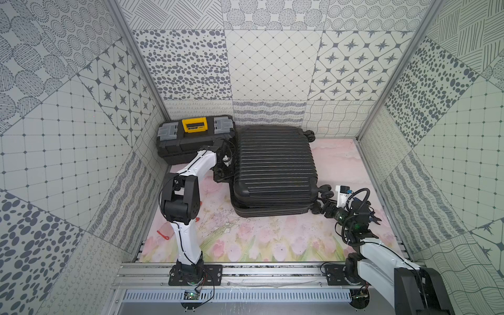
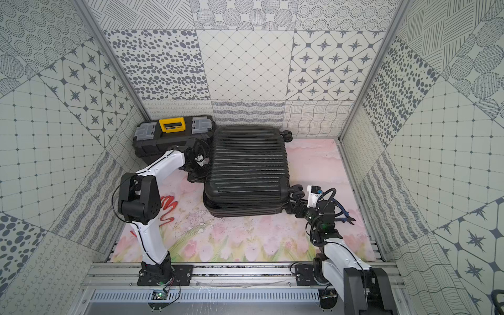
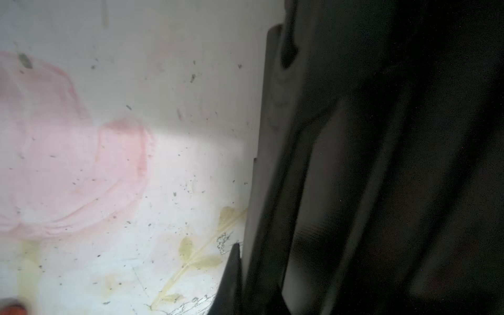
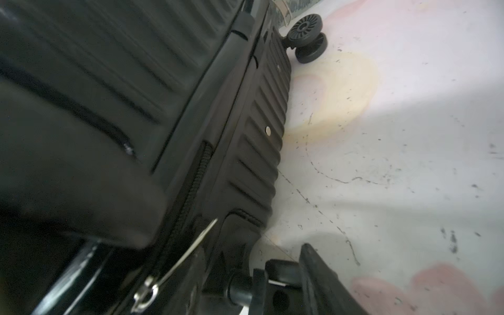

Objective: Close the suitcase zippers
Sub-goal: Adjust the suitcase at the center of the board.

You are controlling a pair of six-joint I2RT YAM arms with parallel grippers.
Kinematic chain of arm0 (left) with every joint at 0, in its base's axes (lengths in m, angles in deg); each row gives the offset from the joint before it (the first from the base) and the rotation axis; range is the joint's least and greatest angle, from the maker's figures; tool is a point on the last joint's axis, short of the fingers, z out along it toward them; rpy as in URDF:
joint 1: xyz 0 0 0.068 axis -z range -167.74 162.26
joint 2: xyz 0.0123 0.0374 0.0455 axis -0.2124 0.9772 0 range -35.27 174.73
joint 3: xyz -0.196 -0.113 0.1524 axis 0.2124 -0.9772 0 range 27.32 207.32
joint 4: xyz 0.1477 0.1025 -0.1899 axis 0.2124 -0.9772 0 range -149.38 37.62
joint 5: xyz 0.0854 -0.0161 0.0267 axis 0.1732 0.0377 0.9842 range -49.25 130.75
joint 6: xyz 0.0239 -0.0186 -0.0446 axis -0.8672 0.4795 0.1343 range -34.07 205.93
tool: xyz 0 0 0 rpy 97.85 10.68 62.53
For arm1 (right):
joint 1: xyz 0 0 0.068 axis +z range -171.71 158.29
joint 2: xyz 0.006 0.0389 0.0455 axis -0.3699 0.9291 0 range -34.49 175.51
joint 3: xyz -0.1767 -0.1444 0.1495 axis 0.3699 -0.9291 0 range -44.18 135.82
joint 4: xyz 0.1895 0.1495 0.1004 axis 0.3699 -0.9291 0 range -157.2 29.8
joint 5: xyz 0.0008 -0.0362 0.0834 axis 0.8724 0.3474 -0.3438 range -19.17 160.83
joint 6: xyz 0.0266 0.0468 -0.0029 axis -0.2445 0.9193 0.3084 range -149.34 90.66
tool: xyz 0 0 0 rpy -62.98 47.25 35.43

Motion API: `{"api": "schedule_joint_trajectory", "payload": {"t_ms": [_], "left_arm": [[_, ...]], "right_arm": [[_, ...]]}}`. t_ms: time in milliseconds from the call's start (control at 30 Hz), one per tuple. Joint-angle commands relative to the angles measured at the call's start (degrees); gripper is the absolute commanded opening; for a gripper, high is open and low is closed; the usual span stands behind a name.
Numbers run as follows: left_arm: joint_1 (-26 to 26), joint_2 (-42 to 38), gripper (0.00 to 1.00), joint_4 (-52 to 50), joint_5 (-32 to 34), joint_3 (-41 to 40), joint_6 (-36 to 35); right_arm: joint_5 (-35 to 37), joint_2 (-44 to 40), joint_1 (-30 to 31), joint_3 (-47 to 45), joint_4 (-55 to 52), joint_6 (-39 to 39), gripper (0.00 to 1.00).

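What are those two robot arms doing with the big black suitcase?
They are working on zipping it shut. The suitcase lies flat on the flowery mat, lid down. The left gripper is shut beside the suitcase, near the toolbox; whether it pinches anything is hidden. The right gripper is open at the corner by the wheels, where a silver zipper pull dangles, not gripped yet.
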Motion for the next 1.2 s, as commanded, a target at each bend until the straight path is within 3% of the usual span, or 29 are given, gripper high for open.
{"api": "schedule_joint_trajectory", "payload": {"t_ms": [0,200,333,500,767,967,1167], "left_arm": [[-2.0,1.2,0.0,-1.7,2.1,6.8,-5.1],[-3.2,3.2,0.0,-4.2,-2.4,12.9,-3.6],[-3.2,3.3,0.0,-5.6,-2.3,14.4,-2.0],[-3.2,3.4,0.0,-6.4,0.2,15.9,-1.0],[-3.3,4.8,0.0,-8.5,0.5,22.5,1.7],[-3.4,5.7,0.0,-9.1,-1.0,23.2,0.6],[-3.4,6.4,0.0,-9.4,-0.6,24.0,-0.9]], "right_arm": [[-5.6,1.7,0.0,1.7,9.3,-1.5,0.58],[-7.0,-1.6,2.7,2.0,3.5,-2.2,0.58],[-0.3,-13.6,3.2,1.1,-8.8,1.8,0.6],[2.8,-29.5,3.6,4.2,-31.0,1.2,0.62],[3.0,-42.5,10.4,1.1,-39.9,0.9,0.62],[7.1,-37.6,19.9,-0.8,-33.9,-1.3,0.62],[11.5,-23.2,21.2,1.3,-23.2,-8.0,0.65]]}}
